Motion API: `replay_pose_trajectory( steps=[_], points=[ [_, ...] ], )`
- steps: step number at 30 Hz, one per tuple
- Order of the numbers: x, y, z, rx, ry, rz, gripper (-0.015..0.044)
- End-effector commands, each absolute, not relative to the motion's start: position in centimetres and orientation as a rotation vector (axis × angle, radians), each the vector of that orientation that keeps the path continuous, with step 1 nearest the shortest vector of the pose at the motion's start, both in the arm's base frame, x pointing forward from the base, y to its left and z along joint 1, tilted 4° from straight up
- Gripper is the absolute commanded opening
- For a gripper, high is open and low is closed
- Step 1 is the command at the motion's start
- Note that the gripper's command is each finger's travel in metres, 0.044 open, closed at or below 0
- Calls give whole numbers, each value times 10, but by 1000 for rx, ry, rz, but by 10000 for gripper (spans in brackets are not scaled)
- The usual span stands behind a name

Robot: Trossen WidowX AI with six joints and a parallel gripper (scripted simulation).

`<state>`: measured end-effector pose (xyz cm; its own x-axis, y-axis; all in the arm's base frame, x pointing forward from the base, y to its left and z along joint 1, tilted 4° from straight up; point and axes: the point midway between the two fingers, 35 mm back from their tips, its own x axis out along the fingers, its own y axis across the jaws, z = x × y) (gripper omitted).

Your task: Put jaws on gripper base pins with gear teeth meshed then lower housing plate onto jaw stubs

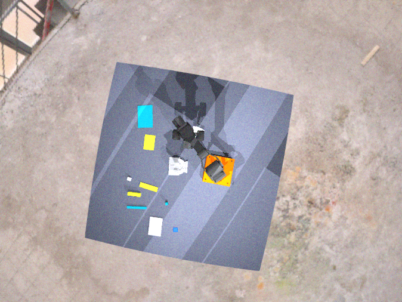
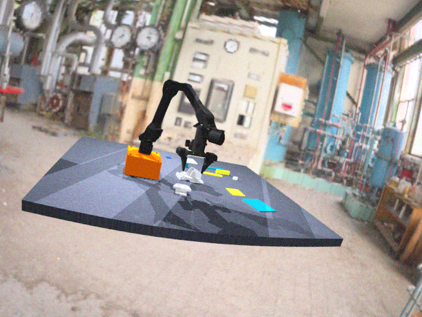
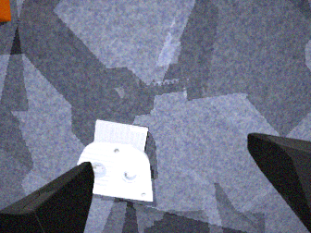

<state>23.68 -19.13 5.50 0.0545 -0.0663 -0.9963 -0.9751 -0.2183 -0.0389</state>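
Observation:
The white gripper base (image 1: pixel 175 167) (image 2: pixel 196 181) lies on the table, with white jaws (image 2: pixel 193 173) on it. The jaws' curved forms rise above it; whether their teeth mesh is too small to tell. The white housing plate (image 1: pixel 197 129) (image 2: pixel 181 187) (image 3: pixel 116 185) lies apart from the base, over a narrower white part. It has round holes, and a ribbed strip shows past one edge in the wrist view. My gripper (image 2: pixel 193 170) (image 3: pixel 171 155) is wide open and empty above the table. In the wrist view one fingertip overlaps the plate's left edge; the other is well to its right.
The orange block (image 1: pixel 227 175) (image 2: pixel 142 168) carries the arm's base. A cyan plate (image 1: pixel 145 116) (image 2: pixel 258 205) and a yellow plate (image 1: pixel 149 142) (image 2: pixel 235 192) lie flat. Yellow bars (image 1: pixel 148 187), a cyan bar (image 1: pixel 136 207), a white plate (image 1: pixel 155 226) and a blue cube (image 1: pixel 175 230) lie farther off.

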Motion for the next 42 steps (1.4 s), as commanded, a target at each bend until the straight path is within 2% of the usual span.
replay_pose_trajectory(
  steps=[1, 12, 18, 23, 42],
  points=[
    [228, -209, 60, -1382, 1157, 1218, 440],
    [195, -248, 66, -1211, 1253, 1042, 440],
    [194, -248, 64, -1208, 1255, 1039, 440],
    [197, -251, 27, -1208, 1254, 1039, 440],
    [198, -252, 7, -1208, 1254, 1039, 440]
  ],
)
